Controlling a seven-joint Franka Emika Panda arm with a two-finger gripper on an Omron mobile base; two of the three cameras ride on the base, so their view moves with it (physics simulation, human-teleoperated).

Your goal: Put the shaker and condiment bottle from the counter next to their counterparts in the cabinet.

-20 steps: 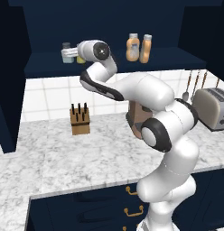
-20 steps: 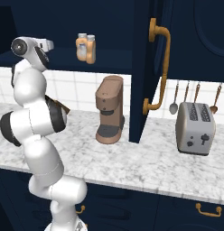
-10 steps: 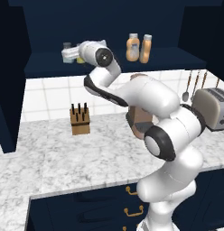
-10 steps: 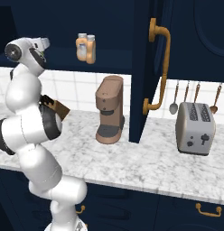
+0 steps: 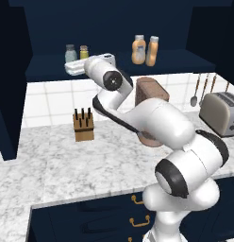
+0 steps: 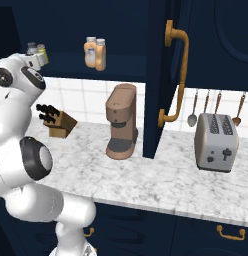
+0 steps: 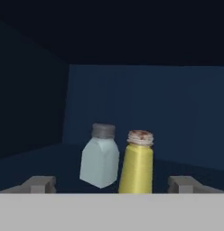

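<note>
- The gripper (image 7: pixel 111 185) is open wide, with one fingertip (image 7: pixel 40 184) far out on each side, and it holds nothing.
- The shaker (image 7: pixel 137 162) stands upright just in front of the gripper, in the gap between the tips, a bit to the right of the middle in the hand view.
- It is yellow with a speckled cap on top.
- The tips do not touch it.
- The blue shaker (image 7: pixel 100 156) stands right beside it on the left, so close that I cannot tell if they touch.
- It looks a bit tilted in the hand view.
- Both stand on the dark shelf of the cabinet (image 5: pixel 114 28), with the back wall behind them.
- In the left base view the two shakers (image 5: pixel 76 52) are just past the hand (image 5: pixel 88 66), at the left end of the shelf.
- The bottle (image 5: pixel 152 50) stands well off to the gripper's right on the same shelf.
- The fat bottle (image 5: pixel 138 49) is right beside it, on the side nearer the gripper.
- In the right base view those two bottles (image 6: pixel 95 52) stand close together.
- Below the gripper is the counter (image 5: pixel 53 165).
- A knife block (image 5: pixel 83 125) stands on it under the hand.
- A brown coffee machine (image 6: pixel 122 121) and a toaster (image 6: pixel 214 142) stand on the counter farther to the right.
</note>
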